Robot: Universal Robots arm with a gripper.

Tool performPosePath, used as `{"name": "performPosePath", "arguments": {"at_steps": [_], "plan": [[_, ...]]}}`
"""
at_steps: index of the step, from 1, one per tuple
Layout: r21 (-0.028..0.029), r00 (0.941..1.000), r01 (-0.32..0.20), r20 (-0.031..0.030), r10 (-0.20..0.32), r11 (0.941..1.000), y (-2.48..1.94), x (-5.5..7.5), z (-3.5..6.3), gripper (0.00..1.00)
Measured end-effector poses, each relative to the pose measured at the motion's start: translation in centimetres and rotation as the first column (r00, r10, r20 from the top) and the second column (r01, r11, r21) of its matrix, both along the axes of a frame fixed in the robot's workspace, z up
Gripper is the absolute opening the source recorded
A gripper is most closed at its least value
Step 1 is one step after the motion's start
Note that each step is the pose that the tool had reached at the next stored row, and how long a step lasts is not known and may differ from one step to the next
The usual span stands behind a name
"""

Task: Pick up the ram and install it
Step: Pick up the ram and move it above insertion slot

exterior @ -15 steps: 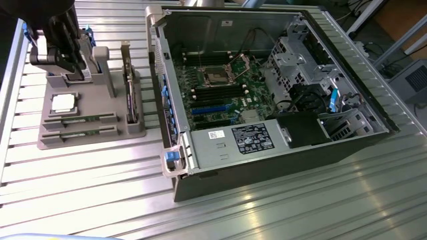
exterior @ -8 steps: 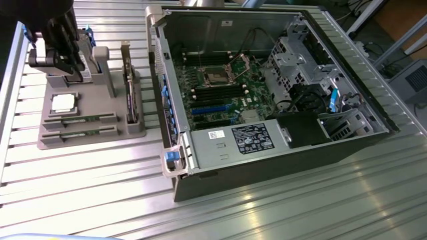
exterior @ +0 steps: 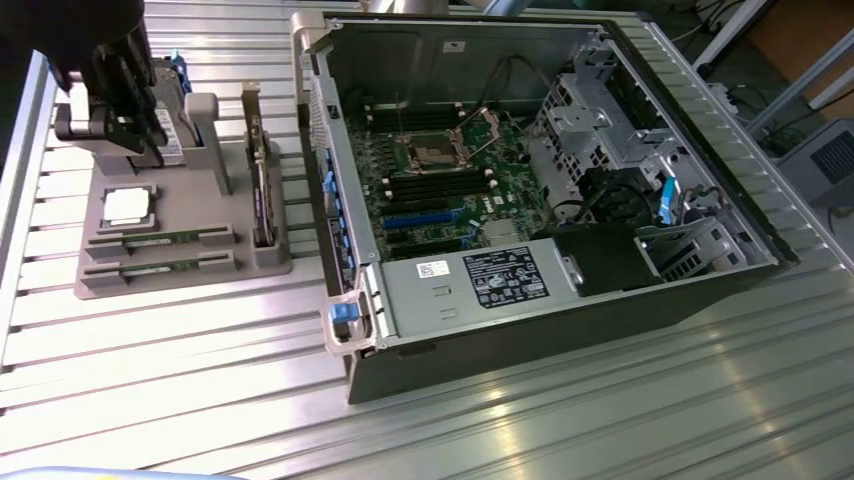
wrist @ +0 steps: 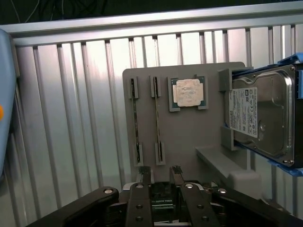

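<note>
Quick rundown from us, biggest stuff first. The ribbed metal table [exterior: 160,380] carries everything. On the exterior view's right sits the open PC case [exterior: 561,345], lying on its side with the motherboard [exterior: 454,190] facing up. The black arm [exterior: 80,40] hangs in the top corner on the exterior view's left, over the far end of the grey holder [exterior: 180,288], which lies just beside the case.

In the holder we've got the hard drive [wrist: 265,113] with its white label, propped up at one end. Next to it is the square silver CPU [wrist: 188,92], lying flat in its own pocket. On the other side of the CPU are the task's bits: one ram stick [wrist: 136,120] and a second ram stick [wrist: 157,118], each on edge in its own pair of slots, parallel and close together. So the CPU sits between the sticks and the drive. We can't tell which stick is the one to grab.

The fingers [wrist: 145,176] are spread apart with nothing between them, clear of both sticks.
</note>
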State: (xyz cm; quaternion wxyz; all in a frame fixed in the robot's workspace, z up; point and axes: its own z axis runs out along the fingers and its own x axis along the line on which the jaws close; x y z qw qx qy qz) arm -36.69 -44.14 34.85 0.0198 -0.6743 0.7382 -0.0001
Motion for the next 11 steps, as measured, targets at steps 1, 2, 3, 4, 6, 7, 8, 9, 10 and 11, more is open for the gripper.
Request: {"name": "performPosePath", "arguments": {"at_steps": [1,2,3,4,6,7,8,9,10,11], "plan": [[0.0,1.0,0.0,0.0001,0.0,1.0,0.0,-0.02,-0.06,0.3],[0.0,1.0,0.0,0.0,0.0,1.0,0.0,-0.05,-0.14,0.3],[0.0,1.0,0.0,0.0,0.0,1.0,0.0,-0.08,-0.22,0.3],[0.0,1.0,0.0,0.0,0.0,1.0,0.0,-0.12,-0.3,0.3],[0.0,1.0,0.0,0.0,0.0,1.0,-0.01,-0.21,-0.49,0.3],[0.0,1.0,0.0,0.0,0.0,1.0,-0.01,-0.25,-0.56,0.3],[0.0,1.0,0.0,0.0001,0.0,1.0,-0.01,-0.27,-0.61,0.3],[0.0,1.0,0.0,0.0,0.0,1.0,-0.01,-0.3,-0.67,0.3],[0.0,1.0,0.0,0.0,0.0,1.0,-0.01,-0.33,-0.72,0.3],[0.0,1.0,0.0,0.0001,0.0,1.0,-0.01,-0.35,-0.76,0.3]]}}
